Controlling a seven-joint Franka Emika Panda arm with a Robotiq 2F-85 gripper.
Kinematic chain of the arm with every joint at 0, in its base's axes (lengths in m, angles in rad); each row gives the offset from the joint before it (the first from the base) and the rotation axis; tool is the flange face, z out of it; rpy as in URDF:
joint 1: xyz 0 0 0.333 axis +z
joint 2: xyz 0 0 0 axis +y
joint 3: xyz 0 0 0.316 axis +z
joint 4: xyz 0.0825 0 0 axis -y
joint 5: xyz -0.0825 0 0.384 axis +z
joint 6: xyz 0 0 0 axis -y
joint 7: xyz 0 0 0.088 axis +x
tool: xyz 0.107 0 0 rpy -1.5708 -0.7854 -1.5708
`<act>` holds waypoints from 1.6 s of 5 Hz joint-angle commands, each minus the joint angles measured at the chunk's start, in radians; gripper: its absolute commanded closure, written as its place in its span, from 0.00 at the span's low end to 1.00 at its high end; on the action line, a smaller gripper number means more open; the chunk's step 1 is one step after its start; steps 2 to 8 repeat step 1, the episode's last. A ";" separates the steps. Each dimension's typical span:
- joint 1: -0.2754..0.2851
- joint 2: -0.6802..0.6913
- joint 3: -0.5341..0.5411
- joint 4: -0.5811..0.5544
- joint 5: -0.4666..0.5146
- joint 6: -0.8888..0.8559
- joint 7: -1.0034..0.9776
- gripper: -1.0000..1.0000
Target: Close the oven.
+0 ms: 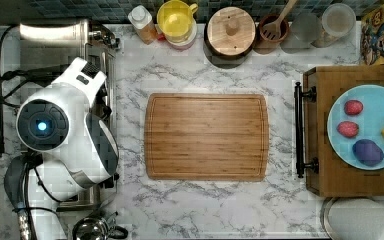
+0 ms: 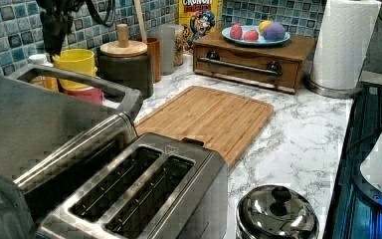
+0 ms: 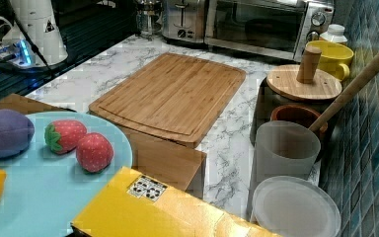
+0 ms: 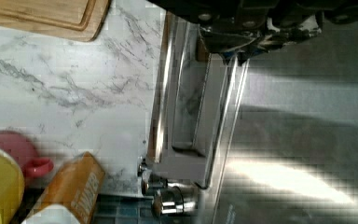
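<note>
In the wrist view, the end effector [image 4: 242, 35] sits right over the oven [image 4: 298, 154], directly above its door's bar handle [image 4: 165, 88]; I cannot tell how its fingers stand. In the right view the oven's door stands upright at the counter's [image 3: 123, 59] far end.

Bamboo cutting board [image 1: 206, 136], toaster [image 2: 144, 196]

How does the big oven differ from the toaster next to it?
The oven is wide and boxy with a glass front door, a bar handle and knobs; the toaster is narrower. The toaster has two open slots on top; the oven's top is plain flat steel. Both are brushed steel and stand side by side on the marble counter.
</note>
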 commanded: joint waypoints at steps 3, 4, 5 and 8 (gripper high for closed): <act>0.006 -0.055 -0.008 0.049 -0.005 0.018 0.056 1.00; 0.006 -0.055 -0.008 0.049 -0.005 0.018 0.056 1.00; 0.006 -0.055 -0.008 0.049 -0.005 0.018 0.056 1.00; 0.006 -0.055 -0.008 0.049 -0.005 0.018 0.056 1.00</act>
